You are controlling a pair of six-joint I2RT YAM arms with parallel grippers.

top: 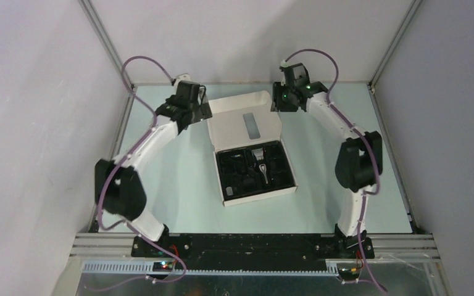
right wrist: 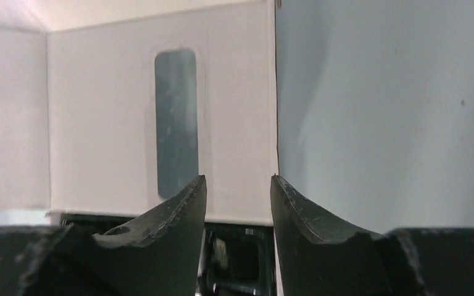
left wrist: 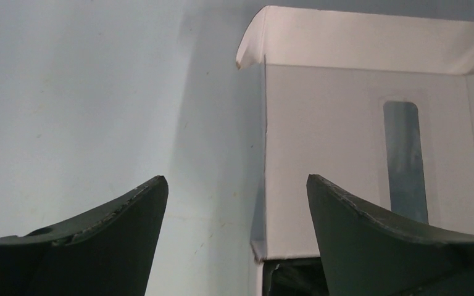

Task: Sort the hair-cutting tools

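Note:
The hair-cutting tools lie in the black moulded insert of the open white box. The trimmer body with its silver tip shows near the middle; the other black pieces blend into the insert. The box lid stands open at the far side. My left gripper is open and empty beside the lid's left edge, which shows between its fingers in the left wrist view. My right gripper is open and empty at the lid's right edge. Its fingers show in the right wrist view with the insert below.
The white box sits mid-table between the two arms. The lid has a grey window, also seen in the left wrist view. Grey walls enclose the table on the left, far and right sides.

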